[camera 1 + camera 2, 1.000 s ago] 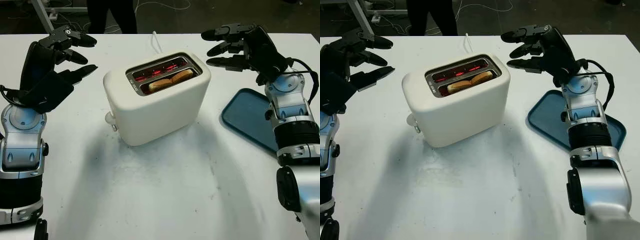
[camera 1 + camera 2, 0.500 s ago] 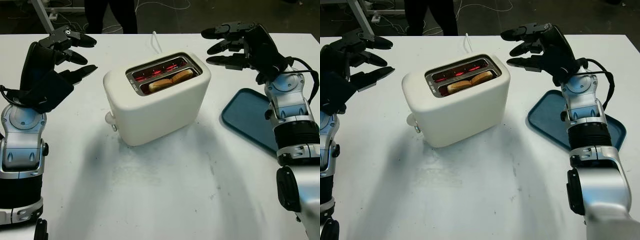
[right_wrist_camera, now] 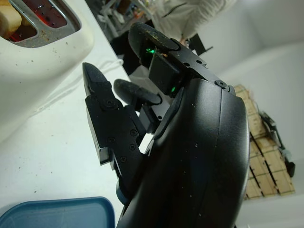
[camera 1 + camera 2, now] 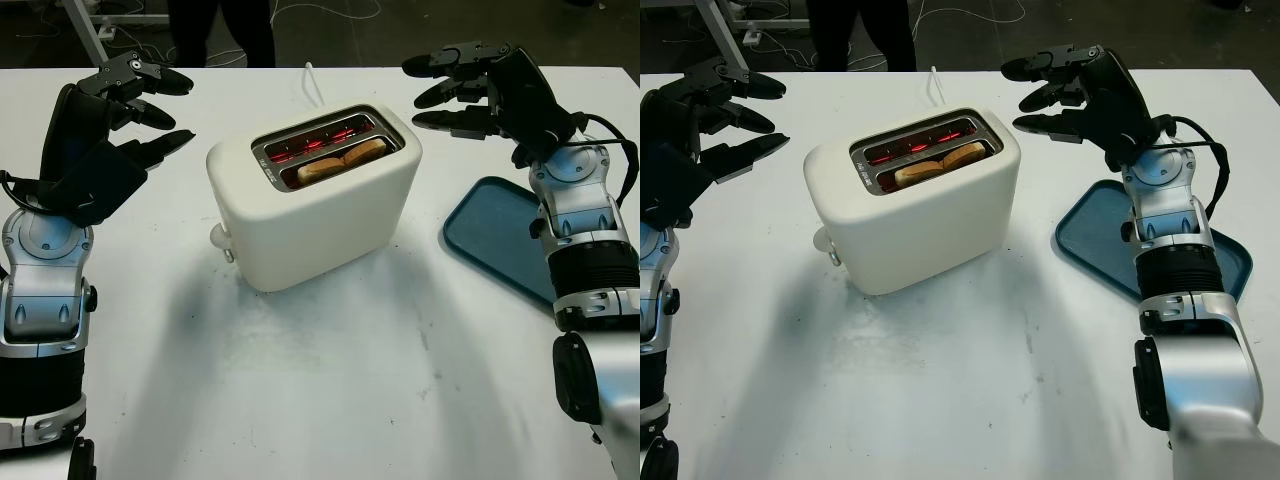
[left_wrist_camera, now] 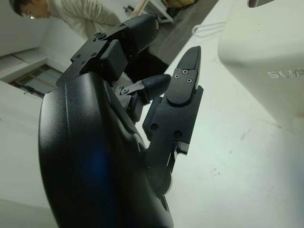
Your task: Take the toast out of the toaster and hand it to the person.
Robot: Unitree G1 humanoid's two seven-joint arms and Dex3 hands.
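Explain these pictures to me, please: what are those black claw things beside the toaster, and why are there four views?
Those are a humanoid robot's two three-fingered hands. Two pictures come from cameras in its head, looking down at a white table; the other two come from cameras on each wrist, close to the hand. On the table stands a cream toaster with two pieces of toast in its nearer slot and a red glow in the farther one. A blue tray lies to its right. The left hand is up to the toaster's left, the right hand up to its right; both are open and hold nothing. A person stands beyond the table.
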